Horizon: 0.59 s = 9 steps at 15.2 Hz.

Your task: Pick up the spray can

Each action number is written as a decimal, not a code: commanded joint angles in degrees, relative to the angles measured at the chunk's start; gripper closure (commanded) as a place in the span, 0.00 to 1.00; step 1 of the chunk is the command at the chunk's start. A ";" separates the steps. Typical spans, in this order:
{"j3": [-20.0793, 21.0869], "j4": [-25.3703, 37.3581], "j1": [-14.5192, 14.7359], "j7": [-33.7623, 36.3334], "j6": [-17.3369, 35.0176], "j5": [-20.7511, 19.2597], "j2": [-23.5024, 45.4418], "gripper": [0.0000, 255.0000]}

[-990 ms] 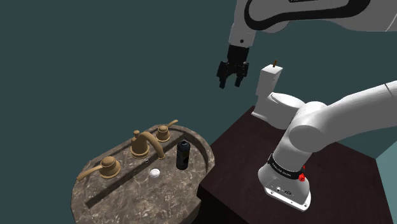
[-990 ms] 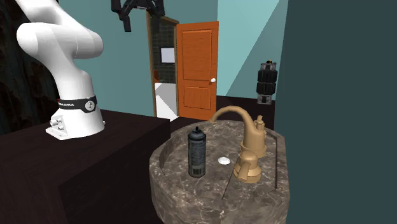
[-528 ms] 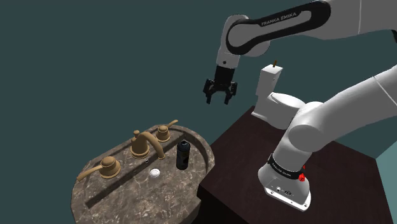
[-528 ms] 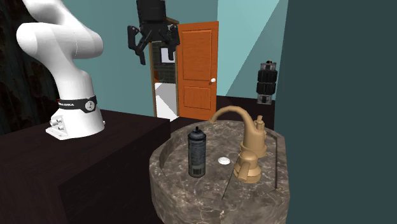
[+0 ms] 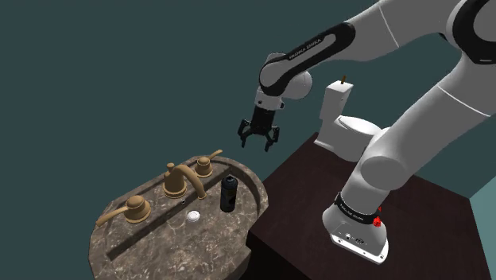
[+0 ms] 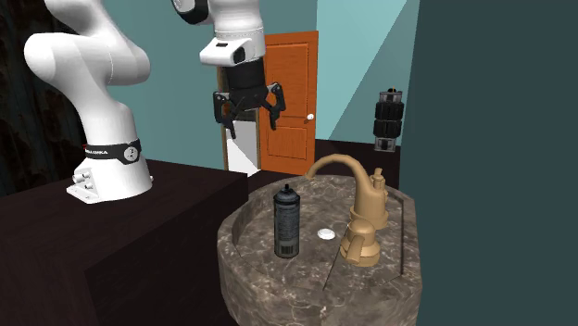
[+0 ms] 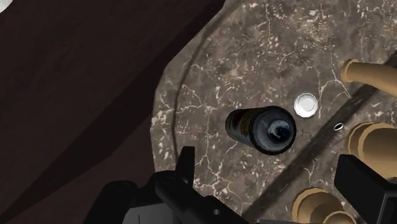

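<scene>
Marbled stone sink (image 5: pixel 159 256): dark spray can (image 5: pixel 229 193) standing upright inside; jaws, spread wide and empty, descending closer above it, grasp still pending.

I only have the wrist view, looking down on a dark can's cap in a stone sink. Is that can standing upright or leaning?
Observer: Upright. In the second exterior view the spray can stands straight on the floor of the sink, apart from the faucet.
Operator: Good. How close is the gripper to the cap?
Observer: Not close. The gripper hangs well above the can with its fingers spread, touching nothing.
</scene>
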 commanded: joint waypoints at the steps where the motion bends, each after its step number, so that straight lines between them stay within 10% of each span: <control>1: 0.19 -0.21 0.52 1.10 4.42 3.57 4.33 0.00; 9: 1.71 5.20 2.39 -0.14 17.93 22.55 24.52 0.00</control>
